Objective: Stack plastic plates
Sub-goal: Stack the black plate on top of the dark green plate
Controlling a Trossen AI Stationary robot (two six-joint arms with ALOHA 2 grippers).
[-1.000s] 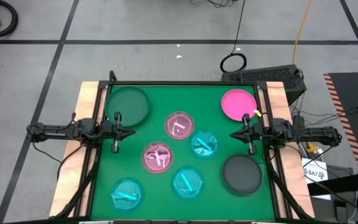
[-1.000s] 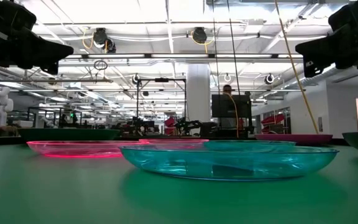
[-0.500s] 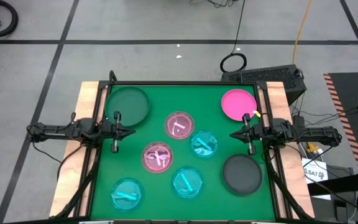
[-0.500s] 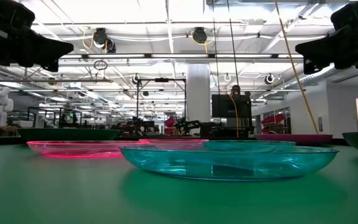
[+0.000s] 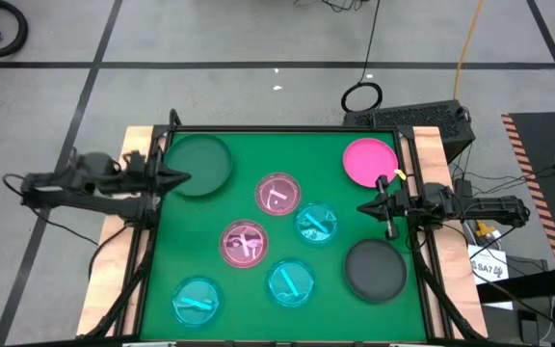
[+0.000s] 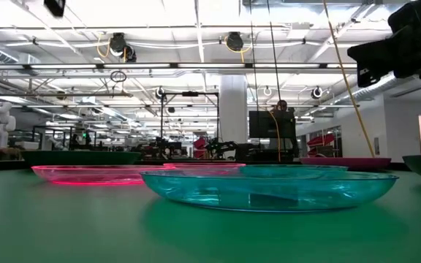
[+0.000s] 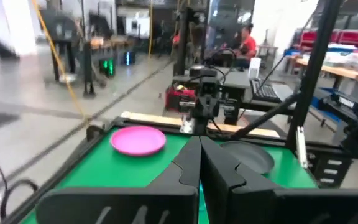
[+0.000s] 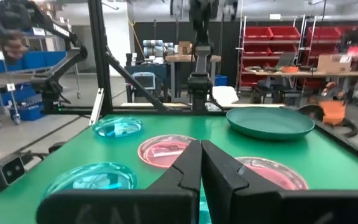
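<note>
From above I see eight round plastic plates lying singly on the green worktop (image 5: 167,280), none stacked. The dark green plate (image 5: 200,164) sits at the far left corner, and the opaque magenta plate (image 5: 369,161) at the far right. A black-looking dark plate (image 5: 375,271) lies near the right edge, toward the near side. In the middle are two translucent pink plates, one farther (image 5: 277,194) and one nearer (image 5: 244,243), the second to the left of the first. Three translucent cyan plates fill the rest: one right of centre (image 5: 316,223), just beside the farther pink plate, one at centre near (image 5: 291,282), and one at the near left corner (image 5: 198,300).

My left gripper (image 5: 183,176) points at the left edge of the dark green plate, over the worktop's left border; in its wrist view its fingers (image 7: 219,171) are pressed together with nothing between them. My right gripper (image 5: 364,209) hangs over the right side of the worktop, between the magenta plate and the dark plate, and its fingers (image 8: 219,169) are likewise closed and empty.

In the low view the nearest cyan plate rests flat on the green surface.
</note>
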